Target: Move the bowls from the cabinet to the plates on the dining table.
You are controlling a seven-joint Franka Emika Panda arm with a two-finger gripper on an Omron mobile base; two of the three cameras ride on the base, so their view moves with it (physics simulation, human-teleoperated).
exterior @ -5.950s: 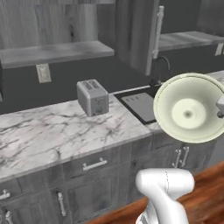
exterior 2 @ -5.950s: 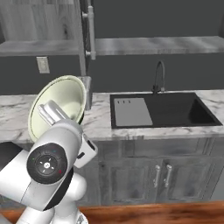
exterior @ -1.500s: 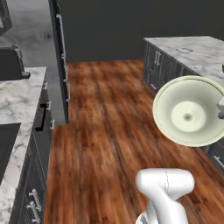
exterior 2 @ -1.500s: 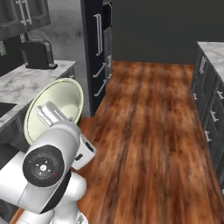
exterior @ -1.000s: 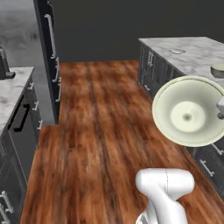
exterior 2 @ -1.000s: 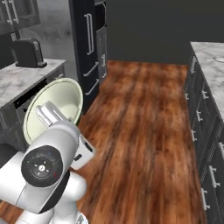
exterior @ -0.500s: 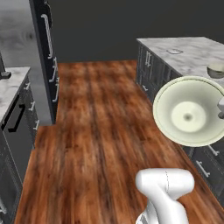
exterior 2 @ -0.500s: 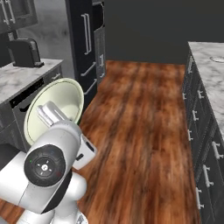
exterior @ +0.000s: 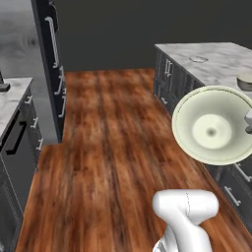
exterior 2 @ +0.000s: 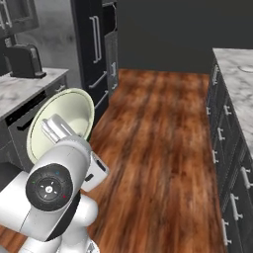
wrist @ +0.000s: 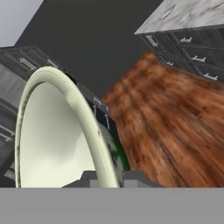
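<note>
- Since half a second ago the whole scene has slid a little in both base views — the camera has moved with the base, while the bowl (exterior: 212, 129) sits at the same spot in the picture.
- Jaws are shut on the bowl's rim; the hand view shows the rim (wrist: 83, 118) running up from between them.
- Bowl is held on edge, tilted, its pale hollow facing the left base view, above the wooden floor (exterior: 113, 147).
- Right base view shows the bowl (exterior 2: 62, 131) just above the arm's white wrist.
- Marble counter (exterior: 216, 61) with dark drawer fronts stands to the right, beyond the bowl.
- On that counter lie a flat plate (exterior: 198, 59) far back and a second bowl (exterior: 244, 81) nearer.
- Tall dark cabinet (exterior: 49, 59) with bar handles stands at left, across the floor.
</note>
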